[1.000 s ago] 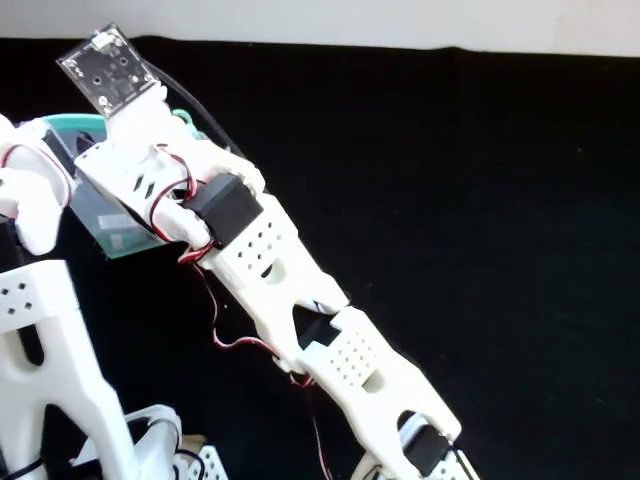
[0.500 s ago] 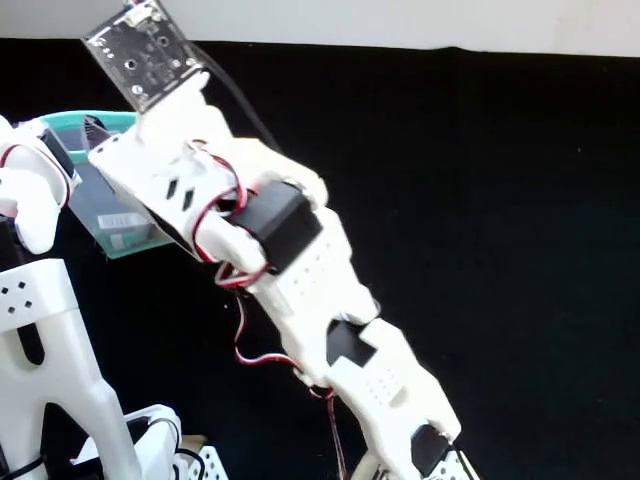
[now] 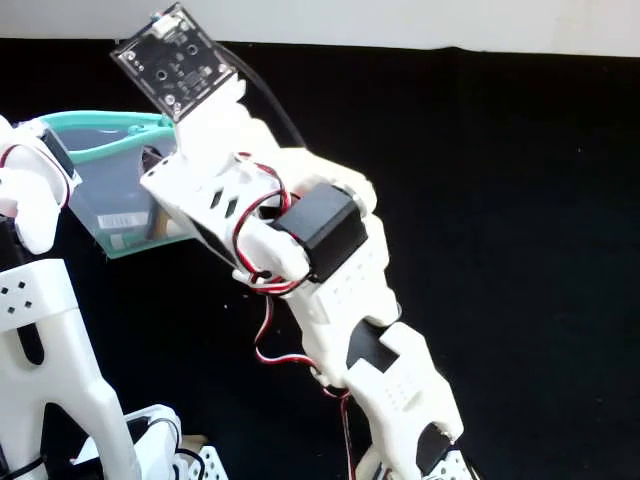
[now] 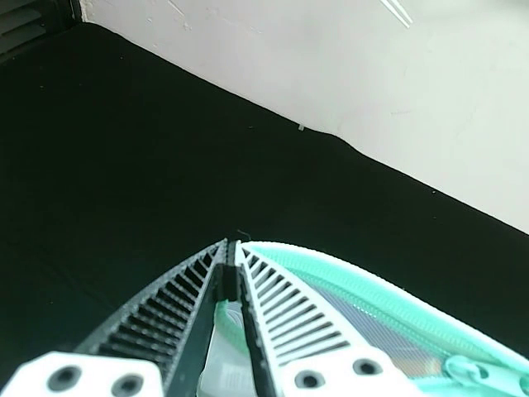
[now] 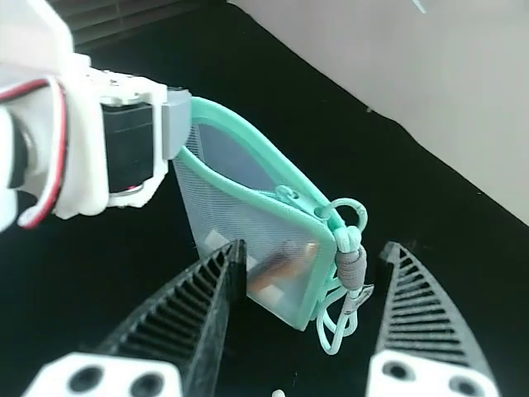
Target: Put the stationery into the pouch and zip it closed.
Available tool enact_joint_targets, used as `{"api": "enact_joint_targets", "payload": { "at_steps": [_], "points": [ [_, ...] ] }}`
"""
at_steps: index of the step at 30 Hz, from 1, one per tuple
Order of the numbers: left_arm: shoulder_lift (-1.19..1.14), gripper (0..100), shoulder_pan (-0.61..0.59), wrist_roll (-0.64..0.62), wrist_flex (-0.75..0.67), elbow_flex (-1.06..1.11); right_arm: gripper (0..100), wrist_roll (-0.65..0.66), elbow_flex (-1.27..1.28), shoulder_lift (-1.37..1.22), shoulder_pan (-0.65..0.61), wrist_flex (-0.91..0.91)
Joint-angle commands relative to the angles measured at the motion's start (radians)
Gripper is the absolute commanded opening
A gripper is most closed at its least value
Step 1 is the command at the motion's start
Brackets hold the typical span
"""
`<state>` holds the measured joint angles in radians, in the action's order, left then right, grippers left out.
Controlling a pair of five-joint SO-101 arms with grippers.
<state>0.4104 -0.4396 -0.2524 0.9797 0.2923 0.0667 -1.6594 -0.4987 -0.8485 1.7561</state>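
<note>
A teal mesh pouch [image 3: 112, 190] hangs above the black table at the far left, upright, with its zipper edge [image 3: 100, 124] on top. My left gripper [image 4: 231, 248] is shut on one end of the pouch [image 4: 376, 302]. In the right wrist view the pouch [image 5: 248, 215] hangs from the left arm [image 5: 91, 141], and my right gripper [image 5: 312, 246] stands open just short of its other end. A zipper pull [image 5: 288, 194] and a teal cord loop [image 5: 343, 248] sit at that end. Something brownish [image 5: 277, 269] shows through the mesh.
Black cloth [image 3: 500, 200] covers the table, with open room to the right. A white wall [image 3: 400, 20] runs along the far edge. The right arm [image 3: 330, 280] crosses the middle of the high view, its camera board [image 3: 175, 62] raised.
The right arm has swung right and risen, drawing back from the pouch, so more of the pouch shows. The left arm has kept still with the pouch.
</note>
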Motion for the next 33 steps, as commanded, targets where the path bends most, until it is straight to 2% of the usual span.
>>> {"api": "enact_joint_targets", "payload": {
  "at_steps": [1, 13, 21, 33],
  "points": [
    [-0.056, 1, -0.012, -0.008, 0.006, 0.05, 24.8, 0.057, -0.108, 0.056, 0.054, 0.008],
    [-0.056, 1, -0.012, -0.009, 0.006, 0.05, 24.8, 0.08, -0.108, 0.058, 0.194, 0.008],
    [-0.056, 1, -0.007, -0.009, 0.005, 0.05, 24.8, 0.08, -0.099, 0.056, 0.209, 0.008],
    [-0.056, 1, -0.007, -0.009, 0.008, 0.05, 24.8, 0.08, 0.297, 0.097, 0.208, 0.01]
  ]
}}
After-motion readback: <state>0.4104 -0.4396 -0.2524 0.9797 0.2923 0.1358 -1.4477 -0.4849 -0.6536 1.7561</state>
